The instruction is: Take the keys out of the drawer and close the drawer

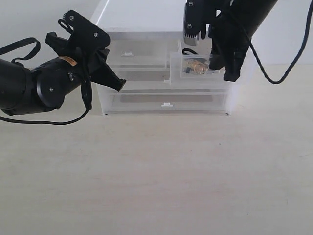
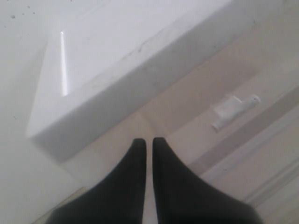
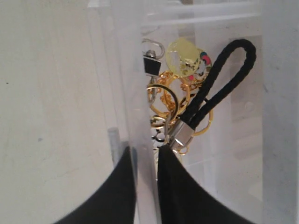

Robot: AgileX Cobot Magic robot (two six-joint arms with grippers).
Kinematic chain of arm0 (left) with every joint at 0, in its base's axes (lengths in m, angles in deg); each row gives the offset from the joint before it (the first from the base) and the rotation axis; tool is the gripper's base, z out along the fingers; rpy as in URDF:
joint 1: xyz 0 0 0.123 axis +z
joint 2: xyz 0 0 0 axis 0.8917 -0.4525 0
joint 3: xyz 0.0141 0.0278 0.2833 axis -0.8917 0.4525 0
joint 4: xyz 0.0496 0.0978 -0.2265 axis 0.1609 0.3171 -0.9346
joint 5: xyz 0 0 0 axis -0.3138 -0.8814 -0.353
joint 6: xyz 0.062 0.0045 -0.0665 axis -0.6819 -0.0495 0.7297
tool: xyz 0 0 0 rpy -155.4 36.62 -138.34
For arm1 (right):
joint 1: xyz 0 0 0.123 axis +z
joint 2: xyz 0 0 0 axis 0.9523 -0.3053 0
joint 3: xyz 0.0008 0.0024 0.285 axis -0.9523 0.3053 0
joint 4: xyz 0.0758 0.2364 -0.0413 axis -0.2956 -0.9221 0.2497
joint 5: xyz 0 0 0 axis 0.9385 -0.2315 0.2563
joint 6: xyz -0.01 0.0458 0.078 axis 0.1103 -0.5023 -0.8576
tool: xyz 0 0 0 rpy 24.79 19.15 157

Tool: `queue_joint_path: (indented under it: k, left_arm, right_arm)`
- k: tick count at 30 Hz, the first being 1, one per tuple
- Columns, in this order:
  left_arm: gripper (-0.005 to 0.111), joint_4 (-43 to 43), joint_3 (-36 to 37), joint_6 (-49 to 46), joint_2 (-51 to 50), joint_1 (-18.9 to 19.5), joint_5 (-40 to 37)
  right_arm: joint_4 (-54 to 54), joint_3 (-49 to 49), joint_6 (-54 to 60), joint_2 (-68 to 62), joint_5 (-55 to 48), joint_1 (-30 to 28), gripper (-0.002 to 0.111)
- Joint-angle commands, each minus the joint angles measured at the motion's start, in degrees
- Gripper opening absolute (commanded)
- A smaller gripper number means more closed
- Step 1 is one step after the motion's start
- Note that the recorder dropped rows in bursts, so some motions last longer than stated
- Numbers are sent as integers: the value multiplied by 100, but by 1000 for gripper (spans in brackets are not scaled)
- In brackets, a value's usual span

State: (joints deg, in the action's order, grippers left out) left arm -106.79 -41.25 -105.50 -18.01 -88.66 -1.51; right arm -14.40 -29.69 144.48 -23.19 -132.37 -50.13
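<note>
Robot lab test bench, white plastic drawer cabinet (image 1: 166, 105) on a bare pale tabletop (image 1: 156, 176), plain white wall (image 1: 29, 19) behind the cabinet, black cabled robot arms (image 1: 34, 88) flanking the cabinet.

L arm (image 1: 29, 85) level, L pincer (image 2: 148, 141) closed, R arm (image 1: 249, 19) angled down, R pincer (image 3: 145, 155) closed
</note>
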Motion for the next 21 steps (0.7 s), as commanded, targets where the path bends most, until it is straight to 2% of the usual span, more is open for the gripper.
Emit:
queue_joint_path:
  k: [1,21]
  left_arm:
    - [4,-77,-48,61,-23,29,302]
    - [4,-77,-48,61,-23,29,302]
  right_arm:
    - [-30,35,-120,146,-495,-28,0]
    - [-180,35,-66,366,-1110,-28,0]
